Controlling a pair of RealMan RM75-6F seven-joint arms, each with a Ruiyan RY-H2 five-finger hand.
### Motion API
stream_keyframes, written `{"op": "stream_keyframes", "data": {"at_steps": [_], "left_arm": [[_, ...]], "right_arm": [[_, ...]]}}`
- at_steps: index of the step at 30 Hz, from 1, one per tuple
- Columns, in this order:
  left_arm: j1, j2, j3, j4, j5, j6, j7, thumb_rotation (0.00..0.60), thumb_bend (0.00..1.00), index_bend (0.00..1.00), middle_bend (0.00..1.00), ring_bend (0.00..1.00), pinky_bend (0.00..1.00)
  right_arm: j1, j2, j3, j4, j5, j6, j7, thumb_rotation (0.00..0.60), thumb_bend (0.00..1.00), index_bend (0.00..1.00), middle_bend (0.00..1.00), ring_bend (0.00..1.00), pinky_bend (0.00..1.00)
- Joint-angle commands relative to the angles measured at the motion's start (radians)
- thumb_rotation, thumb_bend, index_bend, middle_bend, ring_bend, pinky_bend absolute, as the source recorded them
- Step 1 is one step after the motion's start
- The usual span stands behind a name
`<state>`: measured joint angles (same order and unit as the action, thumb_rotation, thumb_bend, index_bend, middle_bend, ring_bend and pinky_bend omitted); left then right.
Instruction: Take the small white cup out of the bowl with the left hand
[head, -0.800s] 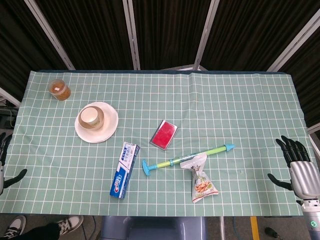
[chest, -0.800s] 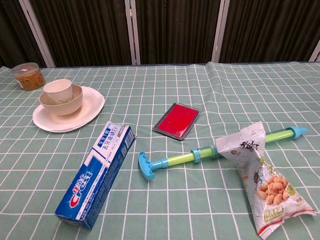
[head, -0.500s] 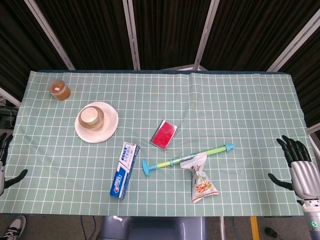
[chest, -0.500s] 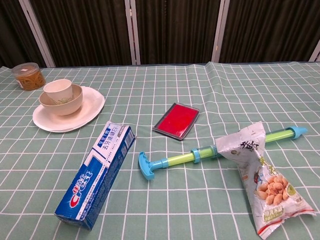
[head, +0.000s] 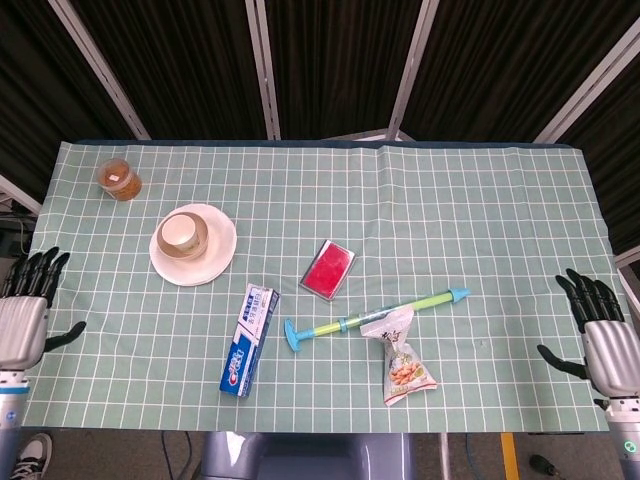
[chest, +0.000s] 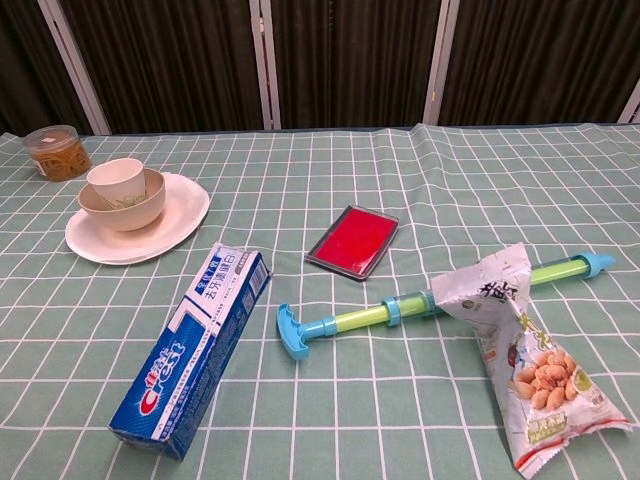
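Green checked tablecloth (head: 420, 200) carries the small white paper cup (head: 181, 233), upright inside its beige bowl (head: 203, 240) near the far-left corner. My left hand (head: 24, 318), spread and empty at the near-left edge, is closest.

Head view high, looking down, chest view low and near, both sharing toothpaste box (head: 249, 340) (chest: 190, 349)

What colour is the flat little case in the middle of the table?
The case is red with a dark grey rim, clearest in the chest view.
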<state>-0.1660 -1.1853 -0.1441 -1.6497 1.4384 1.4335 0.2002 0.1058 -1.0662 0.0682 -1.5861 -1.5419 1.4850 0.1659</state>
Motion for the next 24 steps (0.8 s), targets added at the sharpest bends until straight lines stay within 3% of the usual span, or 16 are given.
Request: {"op": "stream_keyframes", "data": {"at_steps": [1,8,15,24], "left_arm": [[-0.081,-0.034,-0.06,0.018,-0.065,-0.08,0.038,0.6,0.16,0.04,0.0,0.0,0.0],[-0.215,-0.13,-0.131,0.128,-0.211,-0.225,0.132,0.6,0.17,0.26,0.0,0.0,0.0],[-0.332,-0.237,-0.172,0.276,-0.341,-0.342,0.198,0.6,0.18,0.32,0.0,0.0,0.0],[-0.424,-0.323,-0.174,0.39,-0.392,-0.392,0.255,0.6,0.23,0.45,0.0,0.0,0.0]], "right_arm": [[0.0,0.0,-0.002,0.004,-0.002,-0.001,0.002,0.6,0.09,0.01,0.0,0.0,0.0],[-0.002,0.006,0.001,0.005,0.0,0.002,0.024,0.6,0.09,0.01,0.0,0.0,0.0],[-0.001,0.01,0.006,0.011,0.012,-0.002,0.045,0.6,0.09,0.01,0.0,0.0,0.0],[0.0,0.015,0.013,0.023,0.027,-0.008,0.079,0.6,0.09,0.01,0.0,0.0,0.0]]}}
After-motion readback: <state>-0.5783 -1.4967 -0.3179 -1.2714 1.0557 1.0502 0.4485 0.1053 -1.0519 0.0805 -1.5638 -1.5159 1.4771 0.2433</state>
